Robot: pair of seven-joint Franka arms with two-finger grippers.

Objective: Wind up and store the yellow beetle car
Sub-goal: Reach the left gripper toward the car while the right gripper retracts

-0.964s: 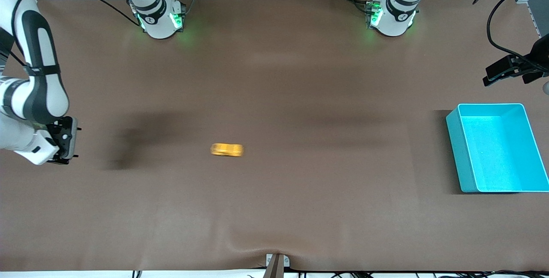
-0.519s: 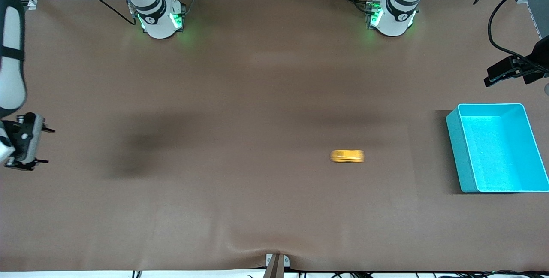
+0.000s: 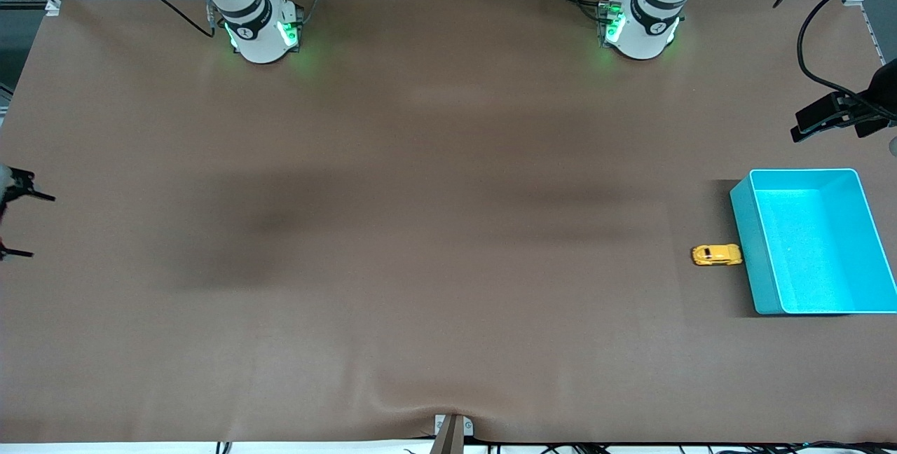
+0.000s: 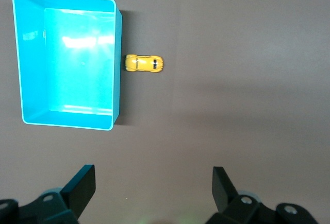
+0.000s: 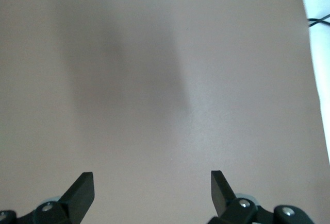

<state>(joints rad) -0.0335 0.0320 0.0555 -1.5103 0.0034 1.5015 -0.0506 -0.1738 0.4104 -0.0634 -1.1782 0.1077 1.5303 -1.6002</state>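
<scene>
Left claw point(image 4: 152, 193) hangs spread and empty high over the table point(image 3: 448, 230); right claw point(image 3: 14, 223), also spread, is still rising and drawing back toward its end. Yellow beetle car point(image 3: 716, 255) rests touching the turquoise bin point(image 3: 746, 258)'s outer wall, so grip across its sides and lift it in.

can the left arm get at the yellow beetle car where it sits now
Probably yes. The yellow beetle car sits on the table against the outer wall of the turquoise bin, with nothing over it. The left gripper hangs open above that area. The bin wall may crowd one finger.
</scene>
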